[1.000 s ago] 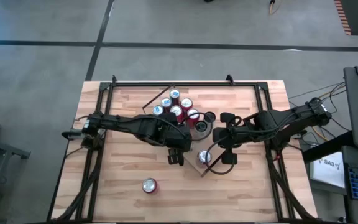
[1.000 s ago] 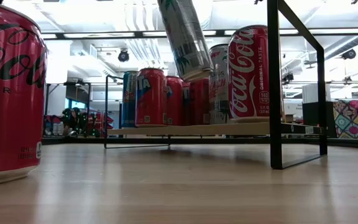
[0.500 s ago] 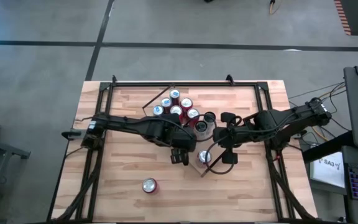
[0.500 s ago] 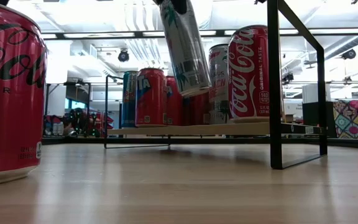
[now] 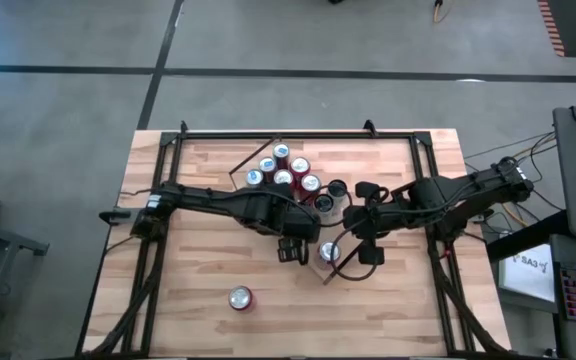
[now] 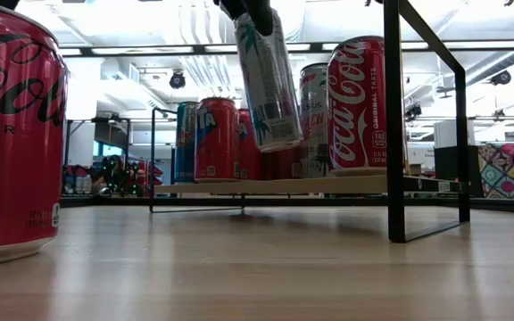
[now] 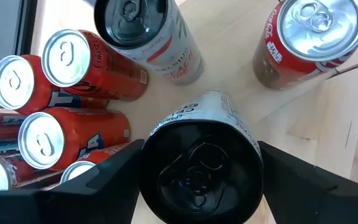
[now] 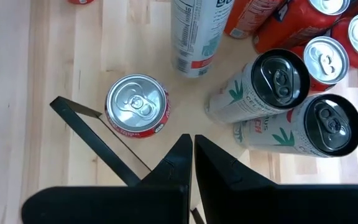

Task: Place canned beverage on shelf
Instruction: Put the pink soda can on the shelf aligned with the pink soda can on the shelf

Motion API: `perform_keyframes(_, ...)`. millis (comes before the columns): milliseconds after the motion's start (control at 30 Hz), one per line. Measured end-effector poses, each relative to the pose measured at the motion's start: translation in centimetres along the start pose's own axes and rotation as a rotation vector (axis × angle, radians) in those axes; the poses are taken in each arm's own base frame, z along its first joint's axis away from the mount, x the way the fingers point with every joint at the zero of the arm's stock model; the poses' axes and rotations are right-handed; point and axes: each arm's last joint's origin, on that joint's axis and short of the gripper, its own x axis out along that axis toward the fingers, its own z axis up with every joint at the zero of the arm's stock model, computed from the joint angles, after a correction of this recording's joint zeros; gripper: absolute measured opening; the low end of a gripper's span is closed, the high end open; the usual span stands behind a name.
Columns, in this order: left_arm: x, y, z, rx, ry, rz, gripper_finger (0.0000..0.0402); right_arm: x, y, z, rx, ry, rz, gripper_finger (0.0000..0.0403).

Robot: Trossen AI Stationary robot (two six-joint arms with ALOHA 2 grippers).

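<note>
Silver can (image 6: 269, 85) with black lid and green leaf print, tilted, pinched in left tool (image 7: 197, 177) above shelf (image 6: 279, 186).

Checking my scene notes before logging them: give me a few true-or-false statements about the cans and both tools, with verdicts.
1. The left tool grips a white black-topped can. True.
2. That can stands on the light-wood shelf board. False: it hangs tilted above it.
3. The right tool is open. False: it is shut and empty.
4. A red can stands alone on the plank tabletop. True.
</note>
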Motion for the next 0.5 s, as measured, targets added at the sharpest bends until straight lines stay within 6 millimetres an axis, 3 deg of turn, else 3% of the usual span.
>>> perform_keyframes(500, 0.20, 0.39, 0.27, -0.027, -0.003, -0.028, 0.0267, 0.00, -0.03, -0.12, -0.003, 0.013, -0.003, 0.0009)
